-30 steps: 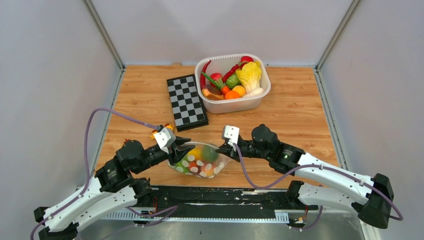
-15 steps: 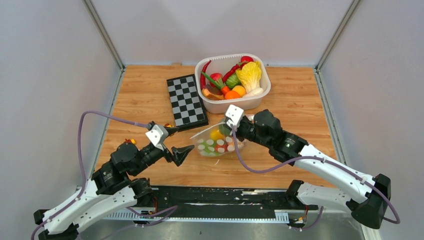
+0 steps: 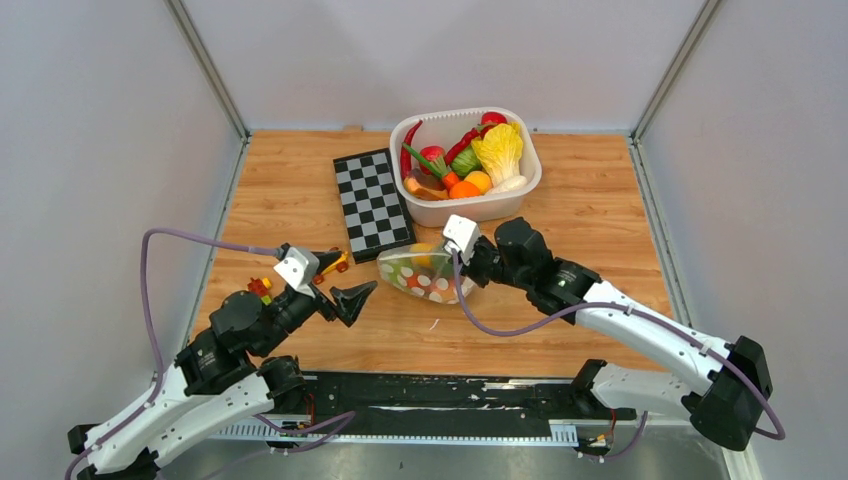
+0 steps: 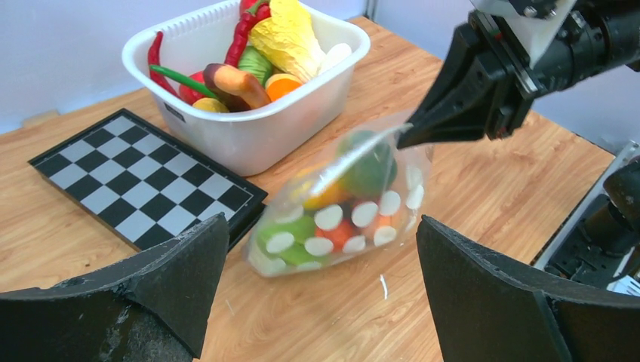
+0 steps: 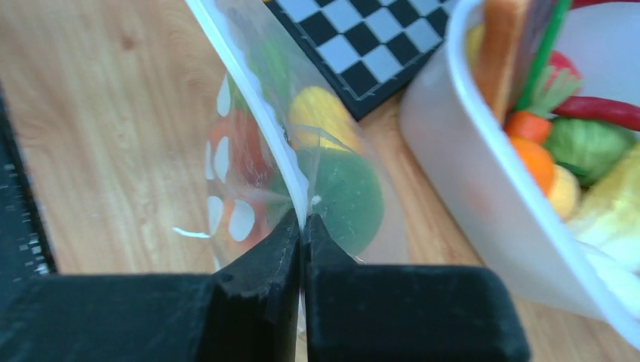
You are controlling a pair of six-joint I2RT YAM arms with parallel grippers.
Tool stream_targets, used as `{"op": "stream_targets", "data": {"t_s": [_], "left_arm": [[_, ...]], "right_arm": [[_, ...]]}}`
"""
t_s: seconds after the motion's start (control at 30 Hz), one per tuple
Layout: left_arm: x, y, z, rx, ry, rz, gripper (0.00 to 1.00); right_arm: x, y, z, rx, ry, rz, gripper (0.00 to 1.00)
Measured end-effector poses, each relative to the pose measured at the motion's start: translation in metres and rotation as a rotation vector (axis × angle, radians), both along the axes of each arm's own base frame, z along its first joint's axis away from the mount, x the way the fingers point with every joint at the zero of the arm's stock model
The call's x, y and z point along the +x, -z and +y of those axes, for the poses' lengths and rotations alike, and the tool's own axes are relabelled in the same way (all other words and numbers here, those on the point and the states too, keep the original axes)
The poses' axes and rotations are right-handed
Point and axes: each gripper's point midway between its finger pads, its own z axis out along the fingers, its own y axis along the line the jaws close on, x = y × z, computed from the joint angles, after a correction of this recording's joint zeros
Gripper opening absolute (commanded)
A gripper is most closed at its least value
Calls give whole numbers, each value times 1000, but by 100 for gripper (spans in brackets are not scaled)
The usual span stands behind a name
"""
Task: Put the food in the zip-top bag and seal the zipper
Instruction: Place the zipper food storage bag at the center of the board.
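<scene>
Right pincer (image 5: pixel 302 222) is clamped shut on the zipper (image 5: pixel 256 113) strip, pinching one end of the zip-top bag (image 3: pixel 420 278) so the pouch hangs tilted from that grip, its lower end down at the wood. The bag sits about mid-table, just in front of the white tub (image 3: pixel 520 150) and beside the near right corner of the chessboard (image 3: pixel 372 203). Inside it I can see food (image 5: pixel 347 196): a green piece, something yellow, something orange-red. More toy vegetables are piled in the tub. Left pincer (image 4: pixel 323 221) is spread wide, holding nothing, facing the bag from the near left side and apart from it. Little toys lie by it.
</scene>
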Motion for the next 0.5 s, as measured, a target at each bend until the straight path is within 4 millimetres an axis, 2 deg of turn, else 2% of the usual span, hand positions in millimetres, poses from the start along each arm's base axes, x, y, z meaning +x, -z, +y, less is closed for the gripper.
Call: {"op": "stream_targets", "data": {"t_s": [0.17,0.23,0.3,0.5], "left_arm": [[4,-1,7,-9,-44,-3,100],[5,-2,10,-13,-60,-5,100],[6,-3,13,-18,-75,-7,100],[8,-3,18,-32,-101,1,100]], "right_arm": [[-28,17,10,33,-114,101,15],[-40,22,15,49,-166,148,22],[-55,24,20,63,-222,200,33],[-96,24,28,117,-345,377,52]]}}
